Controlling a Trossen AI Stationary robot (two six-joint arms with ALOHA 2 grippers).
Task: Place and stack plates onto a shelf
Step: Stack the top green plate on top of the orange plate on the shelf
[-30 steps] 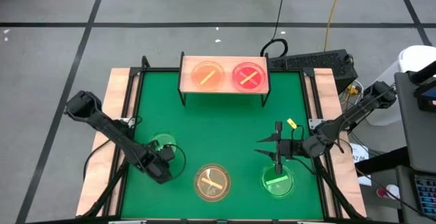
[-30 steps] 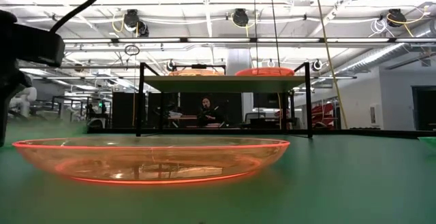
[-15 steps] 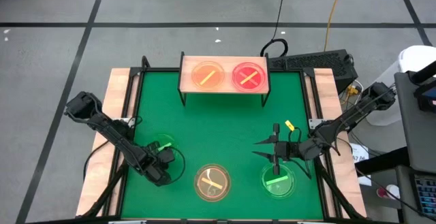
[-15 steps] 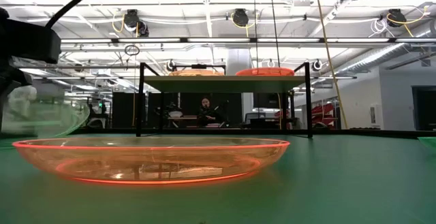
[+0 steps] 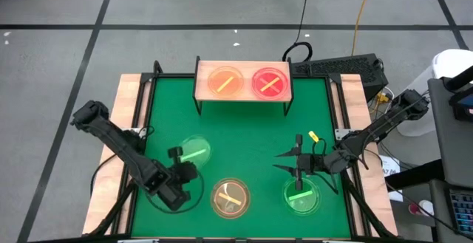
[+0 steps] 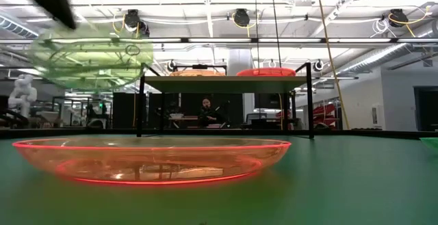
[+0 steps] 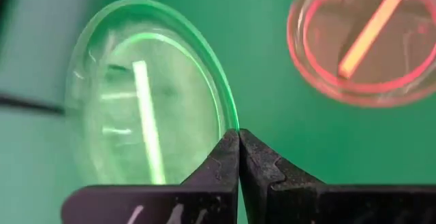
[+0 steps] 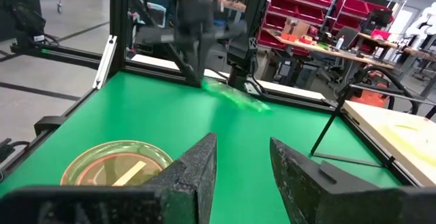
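Observation:
My left gripper (image 5: pixel 179 168) is shut on a green plate (image 5: pixel 194 152), which shows raised at the left in the low view (image 6: pixel 92 59). An amber plate (image 5: pixel 230 197) lies flat on the green mat near the front edge. To its right, a second green plate (image 5: pixel 301 197) lies on the mat. My right gripper (image 5: pixel 297 170) hovers open over that plate's far rim, nothing between its fingers (image 8: pixel 242 157). The shelf (image 5: pixel 245 69) stands at the far edge and carries an orange plate (image 5: pixel 224 81) and a pink plate (image 5: pixel 270 83). My left gripper pinches the green plate's rim (image 7: pixel 230 118) between its two fingertips (image 7: pixel 228 149), on the plate's near side. The fingers reach it from the table's near left. The plate is lifted clear of the mat, hollow side up and slightly tilted.
The mat's middle, between the shelf and the near plates, lies bare (image 5: pixel 244 136). Wooden borders and black frame posts line the mat's left and right edges (image 5: pixel 133 103). A keyboard and cables lie beyond the far right corner (image 5: pixel 336 67).
My left gripper has taken hold of the green plate at the left and gone up with it. The plate lay on the mat a second ago. It now hangs well above the mat, shifted a little toward the table's right and slightly tilted.

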